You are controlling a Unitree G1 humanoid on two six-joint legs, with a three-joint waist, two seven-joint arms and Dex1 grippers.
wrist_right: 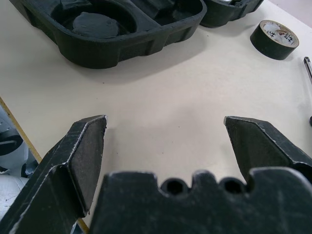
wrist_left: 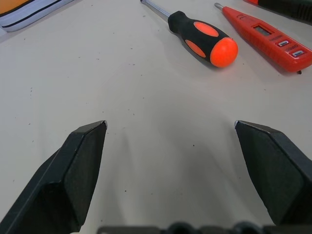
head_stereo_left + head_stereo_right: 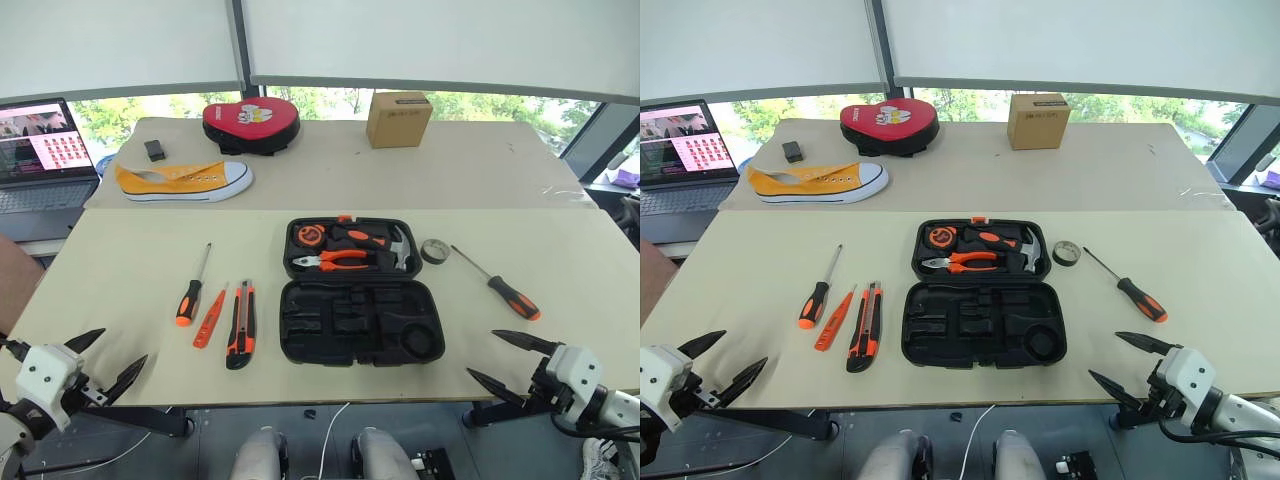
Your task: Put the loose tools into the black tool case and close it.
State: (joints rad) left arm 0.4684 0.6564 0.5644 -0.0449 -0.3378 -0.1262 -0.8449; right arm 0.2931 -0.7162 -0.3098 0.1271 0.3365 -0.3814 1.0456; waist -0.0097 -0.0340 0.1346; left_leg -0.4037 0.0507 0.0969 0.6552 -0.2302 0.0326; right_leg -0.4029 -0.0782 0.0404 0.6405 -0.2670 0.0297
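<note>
Seen from the head camera, the black tool case point(image 3: 360, 290) lies open at the middle of the table point(image 3: 120, 270), its far half holding pliers, a hammer and a tape measure, its near half's moulded recesses bare; to its left lie a long-shaft screwdriver point(image 3: 193, 286), a slim orange tester screwdriver point(image 3: 210, 316) and an orange-black utility knife point(image 3: 241, 324), to its right a small dark tape roll point(image 3: 435, 251) and a second screwdriver point(image 3: 497, 284). The left end effector point(image 3: 110, 358) and right end effector point(image 3: 510, 362) hover spread and empty at the near edge. The tools look light and rigid, best pinched across their rubbery handles; the thin steel shafts would likely slip, and the knife's flat body suits a grip across its width. In the left wrist view, the screwdriver's handle point(image 2: 204, 38) and tester point(image 2: 265, 36) lie ahead of the parted fingers; the tester's markings are too small to read. In the right wrist view, writing on the tape roll point(image 1: 274, 39) is illegible.
</note>
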